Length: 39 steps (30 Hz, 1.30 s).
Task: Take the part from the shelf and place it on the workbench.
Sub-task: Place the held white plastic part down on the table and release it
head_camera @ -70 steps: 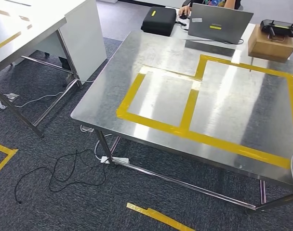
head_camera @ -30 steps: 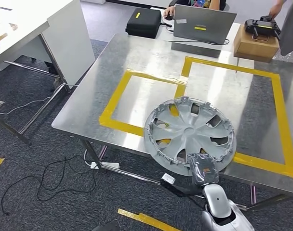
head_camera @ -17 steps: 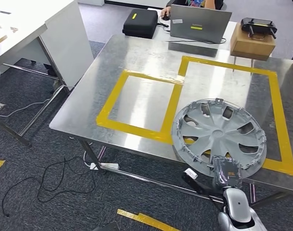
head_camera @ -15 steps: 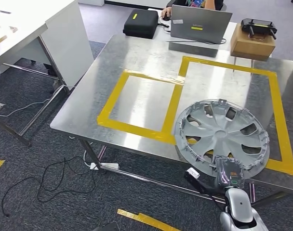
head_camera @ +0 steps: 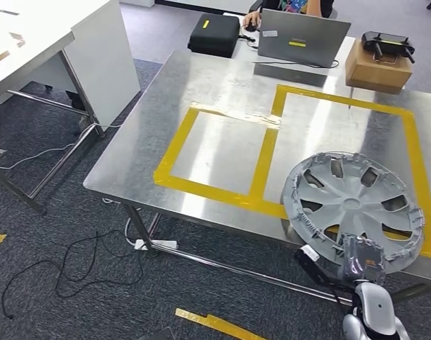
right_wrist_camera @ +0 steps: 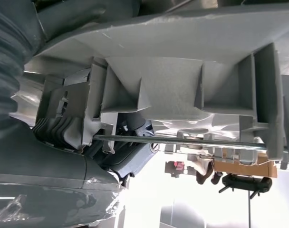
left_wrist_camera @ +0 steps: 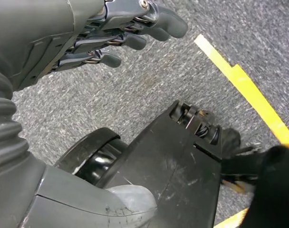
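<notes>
The part is a silver wheel cover (head_camera: pixel 355 205) with several spoke openings. My right hand (head_camera: pixel 361 261) grips its near rim and holds it flat over the near right of the steel workbench (head_camera: pixel 224 85), above the larger yellow-taped square (head_camera: pixel 411 142). I cannot tell whether the cover touches the bench top. In the right wrist view the cover's ribbed underside (right_wrist_camera: pixel 178 85) is close against my right hand (right_wrist_camera: pixel 110 142). My left hand (left_wrist_camera: pixel 129 28) hangs over grey carpet with its fingers apart and nothing in them.
A smaller taped square (head_camera: pixel 218 152) lies left of the cover. At the far edge stand a black case (head_camera: pixel 213 34), a laptop (head_camera: pixel 304 39) with a person behind it, and a cardboard box (head_camera: pixel 376 69) with a controller on top. A white desk (head_camera: pixel 58 49) and loose cables (head_camera: pixel 85 262) are at left.
The camera has kept turning, so the bench has shifted. The wheel cover has come in over the bench and moved right, from the dividing tape line into the larger square's near corner.
</notes>
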Tool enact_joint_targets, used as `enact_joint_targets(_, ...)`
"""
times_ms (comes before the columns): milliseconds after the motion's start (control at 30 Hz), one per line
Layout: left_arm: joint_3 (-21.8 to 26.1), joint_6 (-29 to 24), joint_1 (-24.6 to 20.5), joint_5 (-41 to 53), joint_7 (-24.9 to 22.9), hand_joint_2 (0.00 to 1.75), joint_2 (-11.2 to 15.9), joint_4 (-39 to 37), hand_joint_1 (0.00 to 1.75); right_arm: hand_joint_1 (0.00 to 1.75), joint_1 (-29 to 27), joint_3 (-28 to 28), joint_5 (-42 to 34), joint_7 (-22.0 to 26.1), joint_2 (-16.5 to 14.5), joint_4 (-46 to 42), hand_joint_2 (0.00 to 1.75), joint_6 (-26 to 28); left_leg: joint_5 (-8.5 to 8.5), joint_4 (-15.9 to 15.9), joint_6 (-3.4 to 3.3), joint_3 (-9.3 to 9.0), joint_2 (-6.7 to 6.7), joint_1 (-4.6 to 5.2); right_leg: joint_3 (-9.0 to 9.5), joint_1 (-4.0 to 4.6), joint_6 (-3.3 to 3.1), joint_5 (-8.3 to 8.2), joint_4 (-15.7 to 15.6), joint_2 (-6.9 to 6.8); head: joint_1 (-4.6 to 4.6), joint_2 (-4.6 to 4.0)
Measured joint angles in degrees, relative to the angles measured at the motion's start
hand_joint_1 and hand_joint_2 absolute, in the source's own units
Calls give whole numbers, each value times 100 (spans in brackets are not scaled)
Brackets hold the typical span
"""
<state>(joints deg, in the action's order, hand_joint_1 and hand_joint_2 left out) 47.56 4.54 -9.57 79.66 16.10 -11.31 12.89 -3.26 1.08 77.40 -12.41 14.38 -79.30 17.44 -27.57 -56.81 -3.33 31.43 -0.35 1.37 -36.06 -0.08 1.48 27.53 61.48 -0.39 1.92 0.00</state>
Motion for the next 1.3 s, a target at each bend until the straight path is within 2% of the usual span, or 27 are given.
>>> enact_joint_targets(33, -1, -2, -4, -3, 5, 175, -10, -1, 0, 175, -2, 11, 0, 10, 4, -9, 175, 0, -16, 0, 18, -12, 3, 3, 154, 29, -61, -60, -296, -21, -15, 0)
enact_joint_targets(67, -2, -4, -8, -7, 10, 175, -19, -1, 0, 175, -3, 18, 1, 15, 9, -18, 175, 0, -29, 0, 33, -16, 6, 3, 233, 50, -104, -59, -449, -40, -30, 0)
enact_joint_targets(200, -2, -13, -20, -19, 19, 175, -24, -2, 0, 175, -11, 23, 2, 25, 16, -29, 175, -1, -44, 1, 66, -8, 8, -2, 257, 67, -125, -24, -482, -55, -40, 0)
enact_joint_targets(267, -5, -25, -29, -36, 34, 175, -42, 1, 0, 175, -49, 29, 12, 35, 21, -51, 175, 0, -111, -47, 142, -12, 12, 5, 371, 38, -173, -58, -599, -40, -51, 0)
enact_joint_targets(333, -10, -35, -33, -47, 48, 175, -57, 3, 0, 175, -95, 33, 27, 44, 22, -71, 175, 1, -385, -496, 257, 178, 11, -23, 506, -35, -203, -124, -752, -34, -90, 0)
enact_joint_targets(400, -11, -38, -20, -48, 49, 175, -44, 3, 0, 175, -110, 34, 37, 45, 22, -71, 175, 0, -710, -1243, 359, 590, 9, -118, 541, -98, -167, -132, -785, -23, -111, 0)
enact_joint_targets(433, -11, -38, -8, -48, 49, 175, -35, 3, 0, 175, -112, 40, 40, 44, 22, -70, 175, 0, -745, -1454, 414, 733, 9, -171, 545, -133, -136, -114, -779, -7, -112, 0)
enact_joint_targets(467, -11, -38, 4, -48, 49, 175, -29, 3, 0, 175, -114, 51, 43, 41, 22, -70, 175, 0, -664, -1464, 479, 775, 11, -228, 548, -176, -95, -93, -764, 12, -111, 0)
enact_joint_targets(500, -11, -38, 12, -48, 49, 175, -23, 3, 0, 175, -114, 65, 43, 36, 22, -69, 175, 0, -485, -1257, 553, 696, 15, -289, 550, -230, -41, -66, -733, 32, -111, 0)
enact_joint_targets(533, -11, -38, 16, -48, 49, 175, -20, 3, 0, 175, -112, 86, 44, 29, 22, -69, 175, 0, -268, -898, 639, 522, 23, -361, 546, -284, 30, -29, -678, 52, -113, 0)
enact_joint_targets(567, -12, -38, 14, -49, 49, 175, -27, 0, 0, 175, -108, 119, 46, 21, 33, -73, 175, 0, -122, -582, 716, 364, 36, -408, 536, -316, 115, 19, -603, 77, -134, 0)
enact_joint_targets(600, -13, -38, 9, -54, 49, 175, -31, -2, 0, 175, -106, 151, 49, 14, 45, -76, 175, 0, -46, -358, 724, 246, 35, -440, 509, -336, 201, 82, -529, 96, -155, 0)
enact_joint_targets(633, -14, -38, 4, -63, 50, 175, -36, -4, 0, 175, -107, 184, 51, 10, 58, -79, 175, 0, -46, -256, 689, 191, 33, -452, 496, -340, 279, 143, -487, 113, -169, 0)
enact_joint_targets(700, -15, -42, -3, -86, 54, 175, -35, -6, 0, 175, -120, 233, 35, 25, 70, -84, 175, 2, -100, -276, 512, 201, 15, -435, 535, -362, 385, 190, -480, 121, -168, 0)
enact_joint_targets(767, -16, -51, 4, -110, 56, 175, -35, -6, 0, 175, -142, 272, -44, 82, 70, -108, 175, 12, -96, -280, 396, 170, 25, -408, 554, -396, 421, 205, -438, 90, -137, 0)
enact_joint_targets(800, -16, -56, 8, -127, 56, 175, -36, -6, 0, 175, -157, 287, -112, 130, 70, -140, 175, 18, -92, -281, 357, 149, 31, -386, 460, -390, 414, 293, -281, 67, -124, 0)
enact_joint_targets(833, -16, -60, 9, -148, 61, 175, -37, -6, 0, 175, -176, 300, -199, 186, 70, -187, 175, 24, -95, -279, 328, 138, 43, -364, 283, -368, 391, 450, 28, 46, -112, 0)
enact_joint_targets(900, -17, -61, 13, -190, 81, 175, -38, -6, 0, 175, -230, 318, -390, 303, 70, -312, 175, 31, -124, -280, 280, 135, 60, -308, -208, -294, 327, 816, 866, 30, -102, 0)
enact_joint_targets(933, -17, -60, 21, -205, 96, 175, -37, -6, 0, 175, -264, 326, -474, 348, 70, -382, 175, 32, -141, -281, 256, 128, 66, -278, -411, -260, 292, 905, 1170, 30, -100, 0)
enact_joint_targets(967, -17, -59, 31, -217, 110, 175, -35, -6, 0, 175, -303, 337, -546, 381, 70, -455, 175, 32, -159, -281, 236, 113, 68, -250, -515, -227, 244, 872, 1259, 31, -100, 0)
enact_joint_targets(1000, -18, -58, 40, -225, 125, 175, -35, -6, 0, 175, -343, 349, -602, 404, 71, -527, 175, 28, -178, -281, 223, 90, 67, -226, -502, -191, 185, 720, 1111, 33, -100, 0)
enact_joint_targets(1067, -21, -58, 44, -239, 153, 175, -38, -6, 0, 175, -416, 372, -704, 449, 76, -669, 175, 19, -217, -277, 223, 40, 65, -195, -248, -109, 57, 244, 389, 58, -103, 0)
enact_joint_targets(1100, -23, -58, 40, -245, 162, 175, -39, -6, 0, 175, -447, 378, -745, 471, 80, -727, 175, 14, -233, -274, 238, 25, 66, -183, -137, -68, 12, 137, 77, 70, -103, 0)
enact_joint_targets(1133, -26, -58, 33, -252, 168, 175, -40, -6, 0, 175, -473, 381, -780, 499, 84, -782, 175, 10, -248, -265, 263, 29, 70, -178, -55, -35, -18, 104, -112, 82, -100, 0)
enact_joint_targets(1200, -28, -60, 30, -266, 172, 175, -40, -6, 0, 175, -520, 380, -831, 547, 87, -883, 175, 8, -236, -282, 324, 37, 83, -168, -4, -4, -50, 101, -209, 80, -93, 0)
enact_joint_targets(1233, -30, -60, 37, -270, 172, 175, -39, -6, 0, 175, -516, 379, -849, 564, 87, -927, 175, 10, -266, -273, 274, 21, 89, -169, 31, -11, -4, 17, -232, 80, -102, 0)
enact_joint_targets(1300, -31, -63, 47, -276, 172, 175, -34, -6, 0, 175, -441, 391, -879, 573, 87, -991, 175, 17, -291, -239, 107, -32, 90, -165, 85, -17, 53, -111, -268, 79, -136, 0)
